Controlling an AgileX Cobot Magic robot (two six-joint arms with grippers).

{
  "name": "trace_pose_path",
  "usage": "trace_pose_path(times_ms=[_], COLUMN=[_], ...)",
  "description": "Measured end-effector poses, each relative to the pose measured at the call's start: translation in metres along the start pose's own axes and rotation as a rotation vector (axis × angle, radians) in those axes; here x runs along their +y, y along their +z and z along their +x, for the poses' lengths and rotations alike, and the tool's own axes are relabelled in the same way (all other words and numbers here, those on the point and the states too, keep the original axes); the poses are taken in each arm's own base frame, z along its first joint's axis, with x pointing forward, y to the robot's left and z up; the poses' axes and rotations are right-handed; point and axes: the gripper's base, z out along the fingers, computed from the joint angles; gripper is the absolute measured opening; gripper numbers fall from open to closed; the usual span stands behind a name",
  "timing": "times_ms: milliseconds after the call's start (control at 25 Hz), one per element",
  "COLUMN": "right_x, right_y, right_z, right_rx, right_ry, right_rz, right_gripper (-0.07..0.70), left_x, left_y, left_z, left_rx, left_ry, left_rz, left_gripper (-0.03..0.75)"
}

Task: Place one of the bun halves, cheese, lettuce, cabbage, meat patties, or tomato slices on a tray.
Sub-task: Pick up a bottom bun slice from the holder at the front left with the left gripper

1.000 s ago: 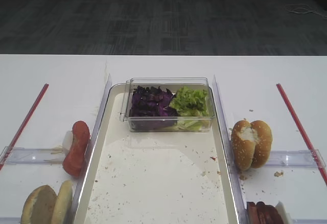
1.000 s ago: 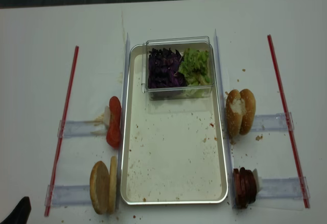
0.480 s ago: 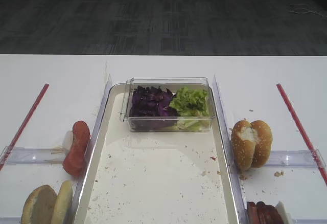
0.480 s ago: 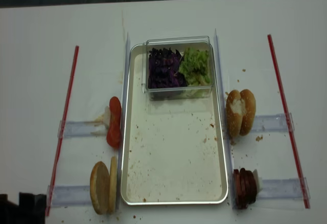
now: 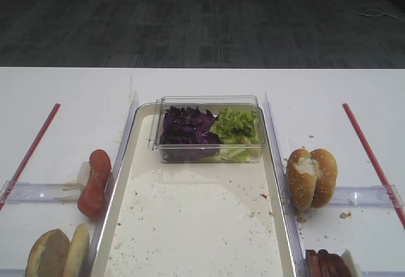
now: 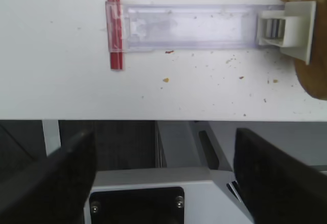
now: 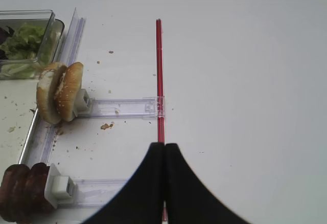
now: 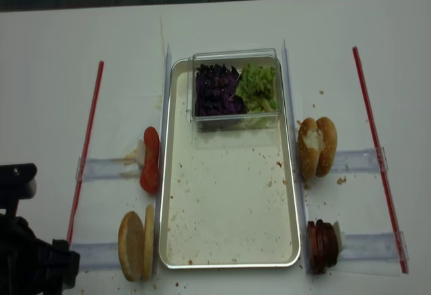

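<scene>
Your left gripper hangs with its jaws spread wide and nothing between them, out past the near edge of the table, just short of the clear plastic rail and the end of the red strip. The tan crust of a bun peeks in at that rail's white clip. From overhead, your left arm sits at the near left corner, well left of the tray. Your right gripper shows its two dark fingers partly open, holding nothing, above the red strip on the right of the tray.

The plain bun halves, two of them, stand on edge touching each other, just outside the tray's near left corner; which of the two is the paler one I can't tell from here. Nothing stands between your left gripper and them but the rail.

Around the tray: one red sausage-like piece on its left, one sesame bun on its right, one stack of dark meat slices at the near right. Inside the tray, at its far end, one clear box holds purple cabbage and green lettuce side by side. The rest of the tray carries only crumbs.
</scene>
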Motion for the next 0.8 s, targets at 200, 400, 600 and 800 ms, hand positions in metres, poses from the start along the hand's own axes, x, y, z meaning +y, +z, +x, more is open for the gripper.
trace_pose_path(times_ms=[200,400,600,800], right_x=[0.000,0.000,0.000,0.000], right_y=[0.000,0.000,0.000,0.000], right_z=[0.000,0.000,0.000,0.000], right_rx=[0.000,0.000,0.000,0.000], right_ry=[0.000,0.000,0.000,0.000], right_rz=[0.000,0.000,0.000,0.000], right_gripper=[0.308,0.308,0.308,0.308], left_x=[0.000,0.000,-0.003,-0.014], left_y=[0.001,0.001,0.000,-0.010], left_z=[-0.001,-0.002,-0.003,-0.010], left_rx=[-0.001,-0.016,-0.025,-0.065], left_ry=[-0.029,-0.036,-0.051,-0.033], left_rz=[0.000,0.003,0.036,0.062], left_gripper=[0.546,0.532,0.526,0.526])
